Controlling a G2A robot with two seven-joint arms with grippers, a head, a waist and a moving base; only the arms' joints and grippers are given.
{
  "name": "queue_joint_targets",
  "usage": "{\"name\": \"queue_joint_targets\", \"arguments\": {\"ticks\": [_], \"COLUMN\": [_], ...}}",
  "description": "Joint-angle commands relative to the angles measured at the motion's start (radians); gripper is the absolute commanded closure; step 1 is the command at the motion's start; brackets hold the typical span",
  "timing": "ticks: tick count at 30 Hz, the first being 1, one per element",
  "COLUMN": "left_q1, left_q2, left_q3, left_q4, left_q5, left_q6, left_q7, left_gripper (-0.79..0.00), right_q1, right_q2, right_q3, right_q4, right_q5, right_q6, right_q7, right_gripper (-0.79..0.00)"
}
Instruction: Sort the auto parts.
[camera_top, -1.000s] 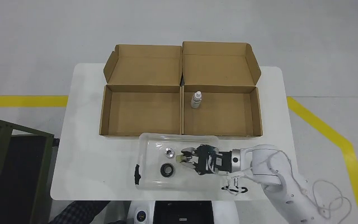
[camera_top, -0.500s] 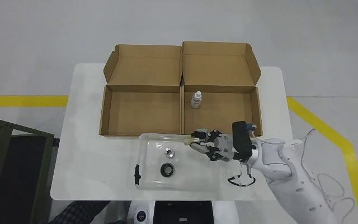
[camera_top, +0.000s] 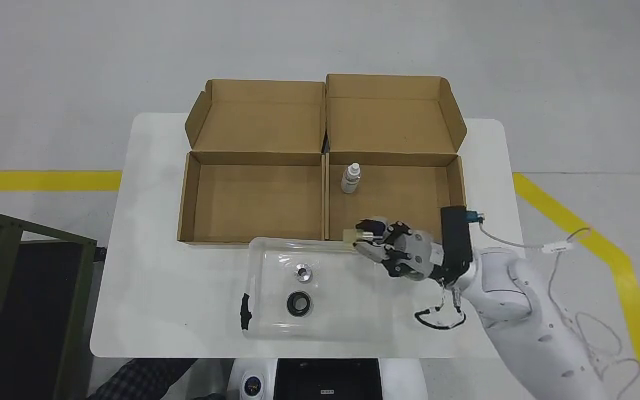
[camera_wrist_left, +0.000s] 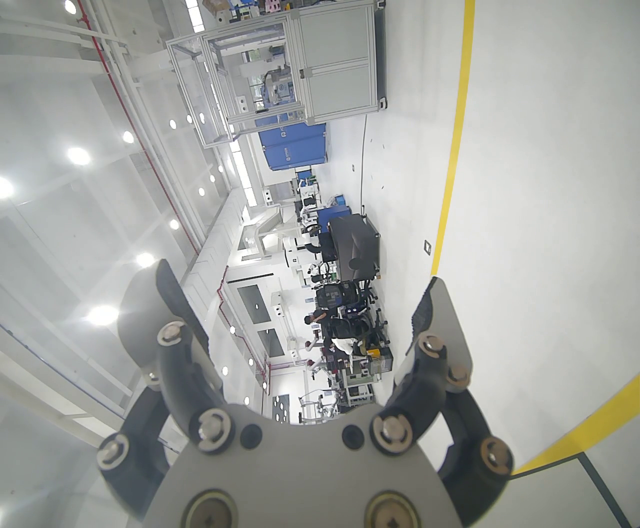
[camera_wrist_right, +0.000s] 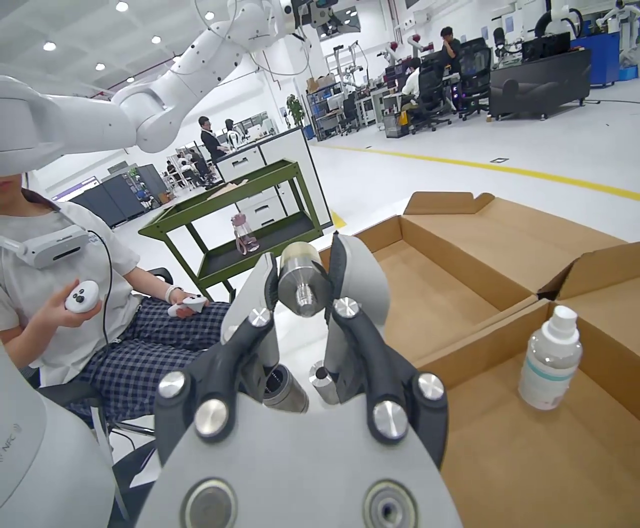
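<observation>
The right tool (camera_top: 366, 237) pinches a small metal cylinder (camera_wrist_right: 299, 292) above the far edge of the clear tray (camera_top: 268, 290); the left tool (camera_wrist_left: 300, 325) is spread wide. In the tray lie a metal bushing (camera_top: 300, 271) and a black ring (camera_top: 298, 304). Just beyond the tray, a cardboard box (camera_top: 410, 210) holds a white bottle (camera_top: 351, 179).

Boxes (camera_top: 260, 200) brown; table (camera_top: 150, 250) white; bottle (camera_top: 351, 179) clear, teal band; part (camera_wrist_right: 299, 280) silver; floor line (camera_top: 60, 180) yellow.
</observation>
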Motion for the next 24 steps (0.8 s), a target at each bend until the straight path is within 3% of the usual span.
{"name": "queue_joint_targets", "arguments": {"ticks": [1, 6, 13, 24], "left_q1": [0.0, 0.0, 0.0, 0.0], "left_q2": [0.0, 0.0, 0.0, 0.0], "left_q3": [0.0, 0.0, 0.0, 0.0], "left_q4": [0.0, 0.0, 0.0, 0.0], "left_q5": [0.0, 0.0, 0.0, 0.0], "left_q6": [0.0, 0.0, 0.0, 0.0], "left_q7": [0.0, 0.0, 0.0, 0.0], "left_gripper": [-0.785, -0.785, -0.785, -0.785], "right_q1": [0.0, -0.002, 0.015, 0.187], "right_q2": [0.0, -0.001, -0.004, -0.014], "right_q3": [0.004, 0.021, 0.024, -0.06], "right_q4": [0.001, -0.015, -0.043, 0.033], "right_q5": [-0.006, -0.085, -0.301, -0.456], "right_q6": [0.008, 0.066, 0.232, 0.291], "right_q7": [0.003, 0.015, 0.069, 0.355], "right_gripper": [0.0, 0.0, 0.0, 0.0]}}
